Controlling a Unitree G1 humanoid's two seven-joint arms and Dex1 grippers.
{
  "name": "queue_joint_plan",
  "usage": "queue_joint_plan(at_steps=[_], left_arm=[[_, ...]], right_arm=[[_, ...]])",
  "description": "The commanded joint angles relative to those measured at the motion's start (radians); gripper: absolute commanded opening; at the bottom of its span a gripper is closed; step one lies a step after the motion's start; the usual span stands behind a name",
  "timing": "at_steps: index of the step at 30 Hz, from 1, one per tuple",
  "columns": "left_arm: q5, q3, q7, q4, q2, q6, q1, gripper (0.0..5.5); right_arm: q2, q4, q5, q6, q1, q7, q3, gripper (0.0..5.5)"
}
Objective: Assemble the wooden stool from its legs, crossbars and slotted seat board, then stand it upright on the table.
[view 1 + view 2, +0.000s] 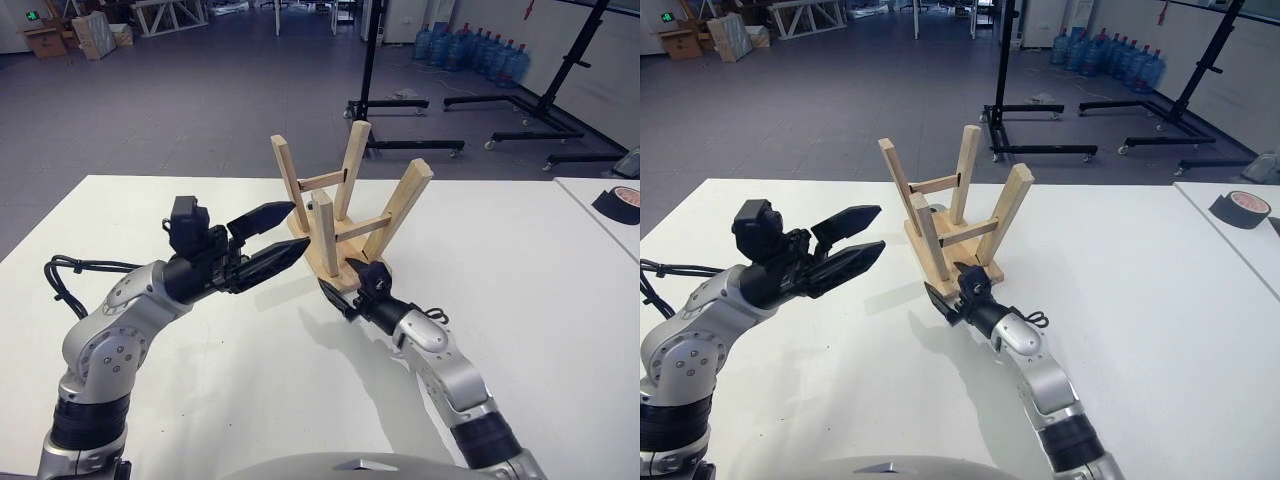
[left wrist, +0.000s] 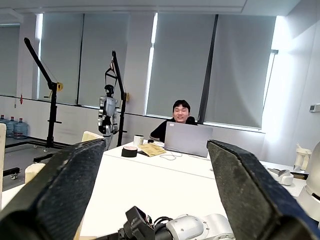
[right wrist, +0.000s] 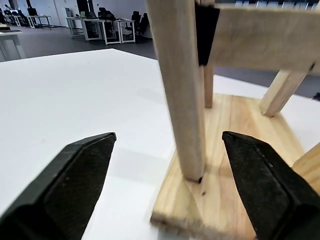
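The wooden stool (image 1: 340, 205) rests upside down at the middle of the white table (image 1: 520, 300), seat board (image 1: 334, 262) flat on the top, legs up and joined by crossbars (image 1: 322, 181). My left gripper (image 1: 278, 236) hovers open just left of the stool, fingertips pointing right, past the stool's near side. My right gripper (image 1: 345, 284) is open and low at the seat board's front edge. In the right wrist view its fingers (image 3: 75, 180) spread either side of one leg (image 3: 180, 100) standing in the seat board (image 3: 240, 145); they touch nothing.
A black tape roll (image 1: 617, 200) lies on the neighbouring table at the right. Black wheeled stands (image 1: 400, 105) are on the floor beyond the far edge. The table top is bare left and right of the stool.
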Motion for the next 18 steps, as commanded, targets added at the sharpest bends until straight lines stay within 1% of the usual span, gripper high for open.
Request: queue_joint_plan(at_steps=[1,2,4,7,12,15,16,18], left_arm=[[0.025,-0.014,0.000,-0.005,-0.002,0.001,0.011,3.70],[0.030,-0.013,-0.001,-0.006,-0.004,-0.004,0.017,3.70],[0.044,-0.015,-0.002,-0.008,-0.011,-0.015,0.022,3.70],[0.063,-0.019,-0.002,-0.008,-0.022,-0.030,0.021,3.70],[0.081,-0.018,-0.002,-0.009,-0.032,-0.046,0.032,3.70],[0.090,-0.020,-0.006,-0.004,-0.037,-0.051,0.030,3.70],[0.092,-0.021,-0.009,-0.001,-0.036,-0.050,0.028,3.70],[0.097,-0.022,-0.014,0.007,-0.034,-0.049,0.023,3.70]], right_arm=[[0.049,0.101,-0.060,-0.036,-0.094,-0.042,-0.006,3.92],[0.063,0.133,-0.077,-0.039,-0.118,-0.052,-0.001,3.92],[0.081,0.189,-0.103,-0.038,-0.154,-0.061,0.003,3.62],[0.089,0.234,-0.129,-0.052,-0.173,-0.062,-0.001,3.00],[0.085,0.229,-0.109,-0.072,-0.165,-0.020,-0.027,2.13],[0.072,0.233,-0.102,-0.069,-0.166,0.006,-0.044,1.44],[0.066,0.234,-0.100,-0.068,-0.166,0.016,-0.050,1.29],[0.048,0.240,-0.096,-0.061,-0.164,0.044,-0.059,1.18]])
